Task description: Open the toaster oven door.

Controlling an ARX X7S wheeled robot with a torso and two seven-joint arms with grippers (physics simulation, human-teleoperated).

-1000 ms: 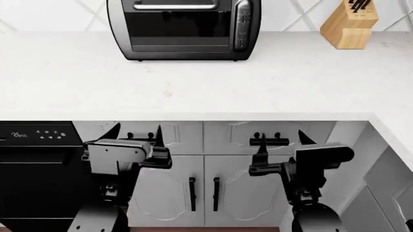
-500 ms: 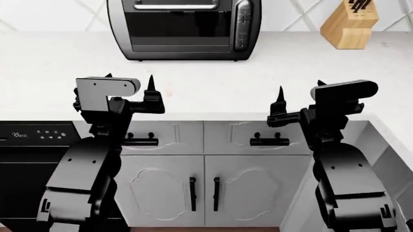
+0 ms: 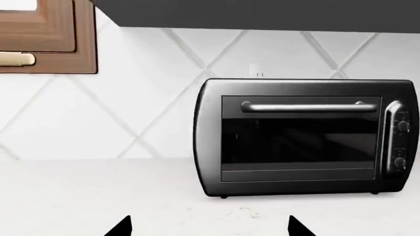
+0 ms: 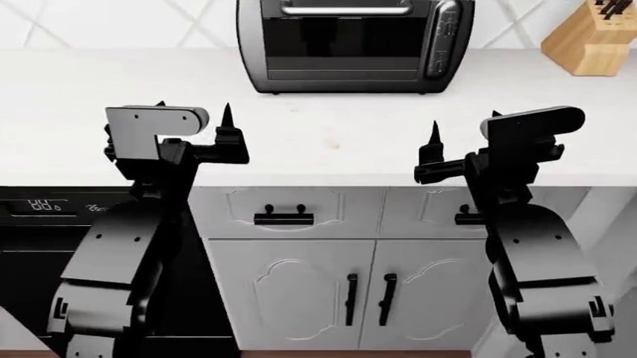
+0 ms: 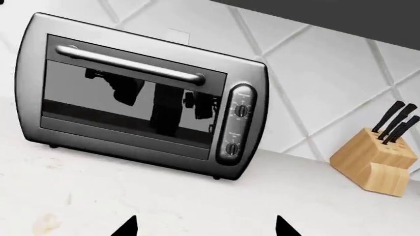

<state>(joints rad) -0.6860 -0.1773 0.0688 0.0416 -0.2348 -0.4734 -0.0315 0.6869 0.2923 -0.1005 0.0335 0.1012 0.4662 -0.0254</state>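
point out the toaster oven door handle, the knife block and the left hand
toaster oven door handle [image 3: 305,106]: left wrist view, middle of the silver bar
knife block [image 5: 372,166]: right wrist view, wooden front face
left hand [image 4: 195,113]: head view, midway between its fingertips

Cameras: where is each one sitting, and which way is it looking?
Head view: high on the robot, looking down over the counter; both arms, left hand and right hand show.
Left wrist view: on the left arm, facing the toaster oven; only fingertips show.
Right wrist view: on the right arm, facing the oven at a tilt, knife block beside; fingertips only.
All three share the toaster oven door.
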